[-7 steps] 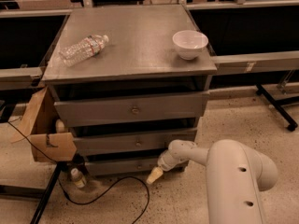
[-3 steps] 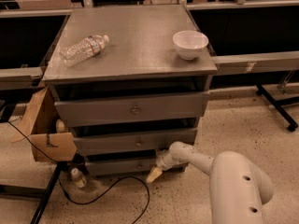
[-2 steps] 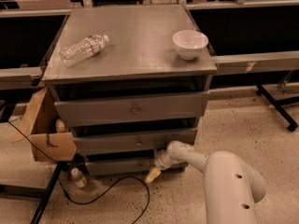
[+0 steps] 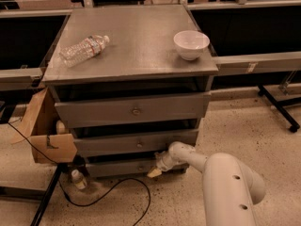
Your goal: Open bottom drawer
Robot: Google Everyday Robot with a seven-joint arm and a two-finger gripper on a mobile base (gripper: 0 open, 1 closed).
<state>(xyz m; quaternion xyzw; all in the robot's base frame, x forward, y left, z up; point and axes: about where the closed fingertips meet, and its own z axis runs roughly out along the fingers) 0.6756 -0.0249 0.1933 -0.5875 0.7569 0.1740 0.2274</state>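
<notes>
The bottom drawer [image 4: 117, 167] is the lowest and slimmest of three grey drawer fronts in the cabinet [image 4: 131, 55]. It sits close to the floor, and its knob shows. My gripper [image 4: 154, 172] reaches in from the lower right on a white arm [image 4: 225, 182]. Its cream tip is at the drawer front's lower edge, right of the middle, just above the floor. The middle drawer [image 4: 136, 143] and the top drawer [image 4: 134, 109] each show a small round knob. All three fronts stand a little out from the frame.
A plastic water bottle [image 4: 83, 49] and a white bowl [image 4: 191, 44] lie on the cabinet top. A cardboard box [image 4: 44, 131] hangs at the cabinet's left. A small bottle [image 4: 78, 179] and a black cable [image 4: 117, 192] are on the floor. Black table legs [image 4: 280, 105] stand at right.
My arm has shifted a little to the left and the gripper tip has edged closer to the bottom drawer front. The drawers have not moved.
</notes>
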